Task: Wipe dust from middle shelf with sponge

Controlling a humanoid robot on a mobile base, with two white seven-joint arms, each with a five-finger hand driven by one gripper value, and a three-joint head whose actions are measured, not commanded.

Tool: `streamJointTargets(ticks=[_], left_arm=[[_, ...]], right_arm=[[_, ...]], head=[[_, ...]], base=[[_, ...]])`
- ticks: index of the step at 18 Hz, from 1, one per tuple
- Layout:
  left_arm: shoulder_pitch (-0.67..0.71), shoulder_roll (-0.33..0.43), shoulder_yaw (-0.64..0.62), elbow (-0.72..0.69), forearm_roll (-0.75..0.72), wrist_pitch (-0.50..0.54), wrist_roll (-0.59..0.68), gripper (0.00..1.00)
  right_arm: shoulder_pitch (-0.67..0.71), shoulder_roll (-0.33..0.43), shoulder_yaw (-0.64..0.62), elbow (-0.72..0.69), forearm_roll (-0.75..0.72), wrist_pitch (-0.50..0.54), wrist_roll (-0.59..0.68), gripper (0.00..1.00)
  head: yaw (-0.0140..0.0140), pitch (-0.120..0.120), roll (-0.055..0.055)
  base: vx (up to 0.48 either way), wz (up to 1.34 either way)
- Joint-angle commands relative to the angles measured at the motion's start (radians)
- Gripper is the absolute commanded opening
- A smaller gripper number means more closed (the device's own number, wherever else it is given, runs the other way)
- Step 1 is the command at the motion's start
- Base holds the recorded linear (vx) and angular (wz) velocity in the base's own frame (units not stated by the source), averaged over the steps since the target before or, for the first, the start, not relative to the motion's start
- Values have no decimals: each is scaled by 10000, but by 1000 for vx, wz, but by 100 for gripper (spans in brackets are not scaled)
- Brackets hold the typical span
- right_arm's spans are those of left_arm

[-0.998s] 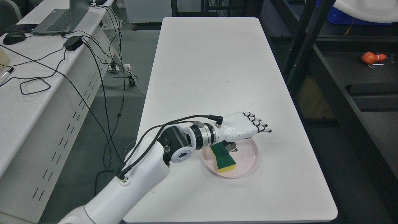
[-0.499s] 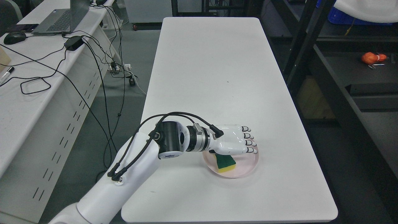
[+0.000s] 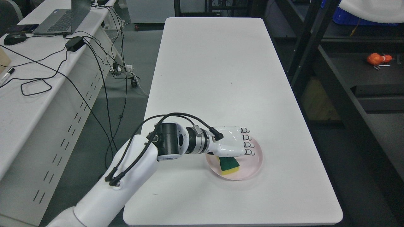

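At the far left a white desk (image 3: 28,104) carries a computer mouse (image 3: 14,38), an open laptop (image 3: 64,17) and a black power adapter (image 3: 74,43), with black cables (image 3: 104,82) trailing off its edge toward the floor. The robot's left arm (image 3: 126,176) comes in from the lower left corner, its white forearm running up to a black wrist joint with two cables looped over it. The left hand (image 3: 232,145) lies palm down over the left part of a pink plate (image 3: 252,164), fingers (image 3: 247,145) bent downward at the knuckles so that only their dark-marked joints show; they hang over the plate to the right of the sponge (image 3: 228,165), but whether they actually grip it cannot be told, since the palm hides the contact. The sponge, green on top and yellow beneath, lies in the plate with its near end sticking out below the hand. The plate sits near the front of a long white table (image 3: 217,72), about midway across its width. To the right of the table stands a dark shelving unit (image 3: 344,94), and on one of its shelves, well apart from the hand, lies an orange object (image 3: 377,58).
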State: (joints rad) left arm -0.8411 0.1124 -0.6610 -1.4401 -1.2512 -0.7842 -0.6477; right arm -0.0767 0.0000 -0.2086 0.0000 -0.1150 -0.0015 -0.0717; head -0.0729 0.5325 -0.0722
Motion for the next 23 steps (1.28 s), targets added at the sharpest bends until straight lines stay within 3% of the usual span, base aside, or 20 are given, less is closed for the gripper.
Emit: streamJointTargets(ticks=[1,23], left_arm=[[96,103,-64,333,-204,80,65,98],[50,-311,-262,2160,9,264,955,93]], right_arm=[[0,-175,0,-175,0,721,-4,100],[0,-175,0,-175,0,721,-4,100]], head=[[0,0,0],[0,0,0]], base=[[0,0],[0,0]])
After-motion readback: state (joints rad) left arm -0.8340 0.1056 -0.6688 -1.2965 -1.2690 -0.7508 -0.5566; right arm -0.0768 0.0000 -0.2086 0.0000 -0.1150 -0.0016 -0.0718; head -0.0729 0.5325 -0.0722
